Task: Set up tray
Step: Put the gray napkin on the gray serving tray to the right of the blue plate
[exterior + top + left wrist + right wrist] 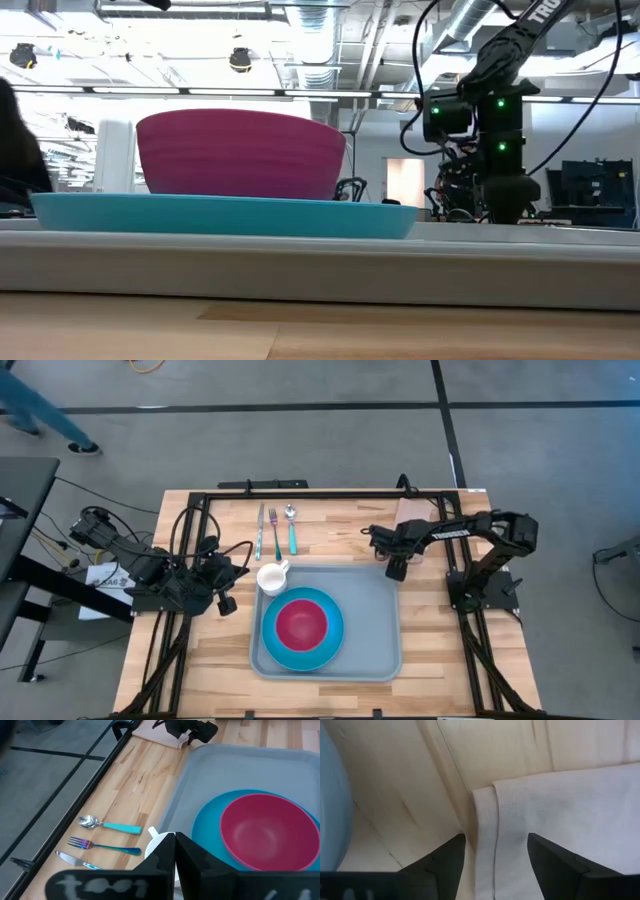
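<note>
I'm working the napkin step, I reckon: tray (375, 610) is lying flat at table centre, grey-blue, raised rim, rounded corners, already carrying the blue plate (303, 628) w/ the magenta bowl (301, 623) on it, white mug (273, 576) at its far-left corner. Folded cloth napkin (560, 820) is lying just beyond the tray's far-right corner. I'm hovering the right gripper (495, 851) over its edge, fingers about half open, nothing held. Next: I'm needing to drop down, straddle the fold, pinch. Left gripper (175, 845) is waiting by the mug, pressed together, empty. Spoon (291, 528), fork (275, 530), knife (260, 530) are lying beyond the tray.
</note>
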You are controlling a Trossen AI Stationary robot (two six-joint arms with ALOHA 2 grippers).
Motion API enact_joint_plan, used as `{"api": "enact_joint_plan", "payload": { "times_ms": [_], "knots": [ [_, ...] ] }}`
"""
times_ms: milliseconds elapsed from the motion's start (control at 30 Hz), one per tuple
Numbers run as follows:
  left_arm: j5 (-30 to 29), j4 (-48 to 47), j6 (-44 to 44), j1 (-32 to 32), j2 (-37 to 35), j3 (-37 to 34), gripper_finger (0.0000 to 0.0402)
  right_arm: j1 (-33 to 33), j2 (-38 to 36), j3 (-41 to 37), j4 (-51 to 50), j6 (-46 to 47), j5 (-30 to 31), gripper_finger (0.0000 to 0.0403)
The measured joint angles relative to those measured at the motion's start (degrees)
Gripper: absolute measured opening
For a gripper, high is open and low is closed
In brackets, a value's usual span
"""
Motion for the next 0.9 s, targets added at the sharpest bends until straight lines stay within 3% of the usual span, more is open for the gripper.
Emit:
{"api": "enact_joint_plan", "payload": {
  "times_ms": [367, 667, 900],
  "knots": [
    [0.0, -0.2, 0.0, 0.0, 0.0, 0.0, 0.0000, -8.4, -1.3, 1.2, 0.6, -8.1, -11.0, 0.0185],
    [0.2, -0.3, 0.0, 0.0, 0.0, 0.0, 0.0000, -11.9, -1.5, 1.4, 2.8, -8.0, -10.7, 0.0183],
    [0.2, -0.3, 0.0, 0.0, 0.0, 0.0, 0.0000, -11.9, -1.5, 1.3, 5.1, -8.3, -9.7, 0.0157]
  ]
}}
